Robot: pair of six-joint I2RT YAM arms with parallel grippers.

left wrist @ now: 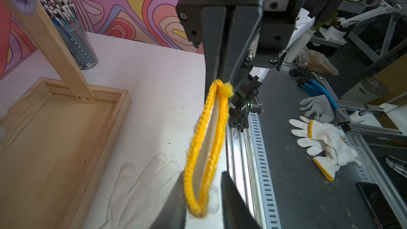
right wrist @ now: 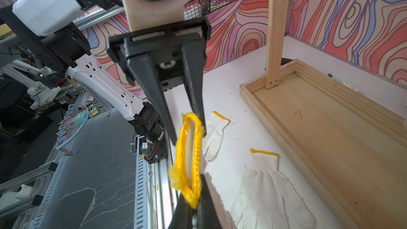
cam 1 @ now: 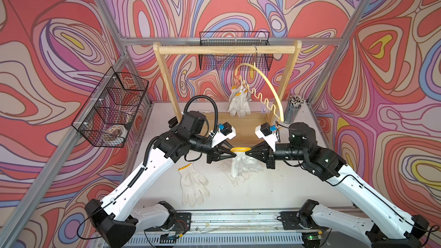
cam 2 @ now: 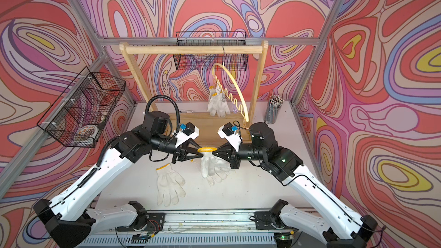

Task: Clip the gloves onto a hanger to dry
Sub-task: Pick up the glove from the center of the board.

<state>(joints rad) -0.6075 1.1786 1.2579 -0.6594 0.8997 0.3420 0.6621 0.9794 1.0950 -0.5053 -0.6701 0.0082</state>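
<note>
– Handover, mid-air above the table [cam 1: 274,187]: right gripper [cam 1: 247,153] pinches the glove [cam 1: 238,167] shut by its yellow cuff [cam 1: 241,149]; left gripper [cam 1: 235,155] stands half open around the cuff's other end, gripping nothing.
– Then the left gripper likely closes on the cuff, and the right one opens.

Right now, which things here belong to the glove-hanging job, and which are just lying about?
Job: lifted glove, cuff pinched by the right hand; glove lying flat; glove beneath the lifted one; clipped gloves; yellow hanger; wooden rail.
Lying about: pencil cup; side wire basket; back wire basket.
</note>
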